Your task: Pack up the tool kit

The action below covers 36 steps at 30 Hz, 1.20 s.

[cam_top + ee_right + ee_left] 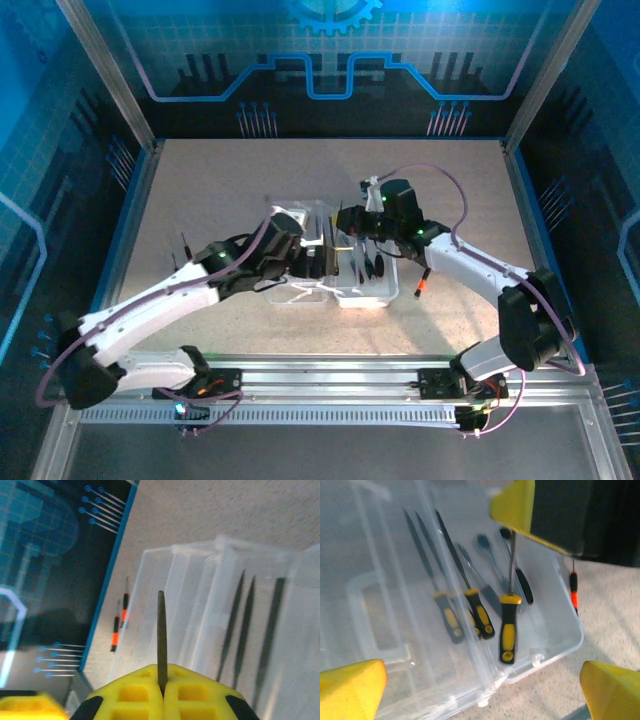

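Observation:
The tool kit's clear plastic case (366,297) lies open mid-table, and both grippers are over it. In the left wrist view, several tools with black-and-yellow handles (481,617) lie in the case (555,650). My left gripper (480,695) hangs open above its middle, with nothing between the yellow fingertips (352,690). My right gripper (162,672) is shut on a thin dark tool shaft (161,630) that sticks out past its fingers over the case wall (185,580). A black-and-yellow handle (507,630) sits below the right gripper's finger (515,505).
Two orange-and-black screwdrivers (116,635) lie on the speckled table outside the case, toward the left arm's side (420,290). A blue-edged wall rims the table. Both forearms cross the near half of the table.

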Each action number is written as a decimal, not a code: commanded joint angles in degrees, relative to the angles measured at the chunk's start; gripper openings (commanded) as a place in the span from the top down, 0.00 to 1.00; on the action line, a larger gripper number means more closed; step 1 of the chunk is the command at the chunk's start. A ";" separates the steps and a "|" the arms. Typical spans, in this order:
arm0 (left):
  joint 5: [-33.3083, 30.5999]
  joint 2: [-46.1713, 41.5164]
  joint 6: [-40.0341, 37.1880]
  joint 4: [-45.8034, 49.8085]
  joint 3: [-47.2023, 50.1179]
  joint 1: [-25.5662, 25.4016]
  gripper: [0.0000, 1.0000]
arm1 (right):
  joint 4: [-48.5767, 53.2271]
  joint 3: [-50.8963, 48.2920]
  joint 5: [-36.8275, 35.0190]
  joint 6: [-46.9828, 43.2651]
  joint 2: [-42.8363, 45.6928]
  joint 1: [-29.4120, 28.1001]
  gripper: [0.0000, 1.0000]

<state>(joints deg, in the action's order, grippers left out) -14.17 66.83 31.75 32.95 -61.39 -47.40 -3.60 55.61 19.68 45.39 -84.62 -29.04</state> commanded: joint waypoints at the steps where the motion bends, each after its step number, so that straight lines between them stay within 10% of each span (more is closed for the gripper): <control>1: -8.63 -6.66 0.27 3.34 2.79 2.66 0.01 | 7.45 2.36 -2.48 -7.54 -2.30 0.93 1.00; 10: -6.03 -18.28 5.07 4.14 11.10 12.71 0.01 | 13.08 6.45 -4.98 -12.37 -8.44 1.30 0.99; 36: -2.97 -15.76 3.10 3.68 10.22 14.13 0.01 | 17.04 8.75 -10.19 -11.11 -12.70 1.98 0.81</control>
<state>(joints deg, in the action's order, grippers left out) -18.17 50.98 35.86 37.17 -50.09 -33.85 10.09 63.42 12.73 34.87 -96.03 -28.03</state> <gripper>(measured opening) 0.994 0.195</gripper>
